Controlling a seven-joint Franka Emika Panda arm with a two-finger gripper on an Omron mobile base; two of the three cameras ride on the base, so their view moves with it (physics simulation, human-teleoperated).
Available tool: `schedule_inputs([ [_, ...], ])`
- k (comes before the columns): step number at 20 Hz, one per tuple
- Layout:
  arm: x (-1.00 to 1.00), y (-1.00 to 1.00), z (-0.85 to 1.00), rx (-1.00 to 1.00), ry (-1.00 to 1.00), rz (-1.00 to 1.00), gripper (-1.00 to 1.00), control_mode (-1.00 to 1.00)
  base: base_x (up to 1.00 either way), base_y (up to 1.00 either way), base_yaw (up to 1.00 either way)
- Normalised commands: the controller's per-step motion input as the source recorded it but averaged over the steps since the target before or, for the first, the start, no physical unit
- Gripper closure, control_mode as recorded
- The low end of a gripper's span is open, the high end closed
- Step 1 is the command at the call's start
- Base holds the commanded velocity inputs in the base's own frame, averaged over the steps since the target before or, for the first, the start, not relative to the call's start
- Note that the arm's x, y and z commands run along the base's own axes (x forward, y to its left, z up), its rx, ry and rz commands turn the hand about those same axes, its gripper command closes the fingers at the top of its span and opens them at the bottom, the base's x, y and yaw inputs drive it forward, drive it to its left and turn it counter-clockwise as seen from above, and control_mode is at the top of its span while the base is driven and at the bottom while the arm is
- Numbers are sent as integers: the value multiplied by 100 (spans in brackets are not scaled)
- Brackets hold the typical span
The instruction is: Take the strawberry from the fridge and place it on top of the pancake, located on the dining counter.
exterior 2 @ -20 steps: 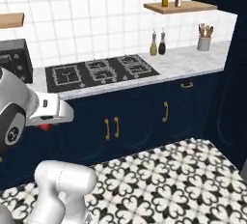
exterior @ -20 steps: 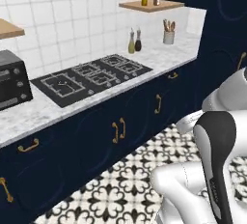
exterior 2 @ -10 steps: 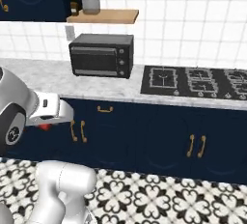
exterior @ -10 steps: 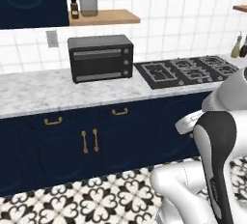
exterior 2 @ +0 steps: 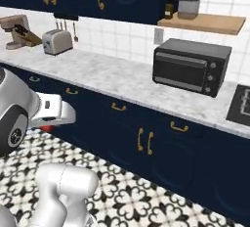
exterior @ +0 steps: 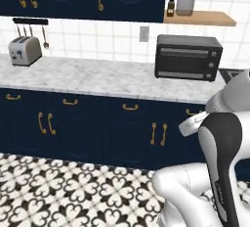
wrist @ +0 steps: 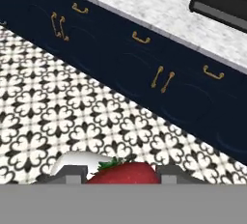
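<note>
The strawberry (wrist: 126, 174), bright red with a green leafy top, sits between my two dark fingertips at the bottom of the hand view. My gripper (wrist: 120, 175) is shut on it, held above the patterned floor and facing navy base cabinets. In the right base view the white hand (exterior 2: 54, 114) sticks out from the arm at the left, with a sliver of the red strawberry (exterior 2: 46, 127) under it. The fridge, the pancake and the dining counter are out of view.
A marbled wall counter (exterior: 97, 77) runs over navy cabinets with gold handles (exterior: 157, 134). On it stand a black toaster oven (exterior 2: 190, 66) and a silver toaster (exterior 2: 57, 41). A stove edge (exterior 2: 241, 106) lies at far right. Black-and-white tiled floor (exterior: 58, 192) lies in front.
The whole scene has slid to the right as the base turns: the stove has left the middle, and the toaster oven, then the toaster, have come in. The strawberry stays in the gripper.
</note>
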Motion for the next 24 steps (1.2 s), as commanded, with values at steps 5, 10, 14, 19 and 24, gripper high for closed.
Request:
schedule_inputs([
  [5,0,0,0,0,0,0,100,100,0,54,64],
  [10,0,0,0,0,0,0,100,100,-13,6,64],
  [14,0,0,0,0,0,0,100,100,-53,0,72],
  [19,0,0,0,0,0,0,100,100,-86,0,73],
  [24,0,0,0,0,0,0,100,100,-13,18,71],
])
